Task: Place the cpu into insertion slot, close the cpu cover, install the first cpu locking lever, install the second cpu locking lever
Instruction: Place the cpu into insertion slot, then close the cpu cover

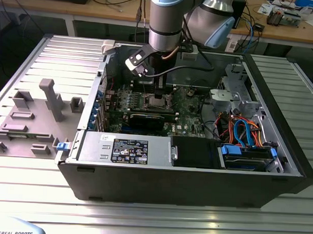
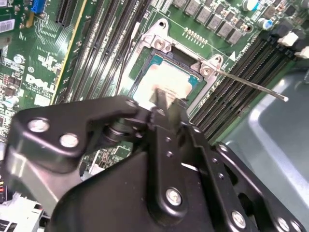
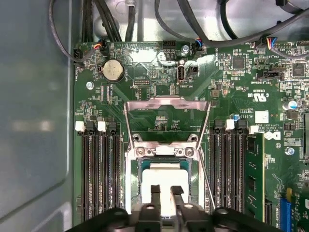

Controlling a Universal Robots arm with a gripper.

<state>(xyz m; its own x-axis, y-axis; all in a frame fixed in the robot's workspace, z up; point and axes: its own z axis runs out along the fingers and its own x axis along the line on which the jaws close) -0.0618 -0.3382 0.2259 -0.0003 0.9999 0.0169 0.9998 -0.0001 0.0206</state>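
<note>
Ribbed metal bench [image 1: 142,219] | labelled power supply [image 1: 94,145] | cpu [image 3: 166,176] in insertion slot [image 3: 132,188] | cpu cover [image 3: 166,102] open | fingers [image 3: 155,193] narrowly parted

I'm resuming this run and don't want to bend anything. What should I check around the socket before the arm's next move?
1. cpu lying in the insertion slot: ok, inside the rim in both wrist views.
2. cpu seated flat: cannot tell.
3. cpu cover closed: not ok, it stands swung up off the slot.
4. locking lever latched: not ok, it sticks out free in the second wrist view.
5. pincer over the cpu: ok, open above its top.
6. cables away from the slot: ok, they lie at the board's edge.
</note>
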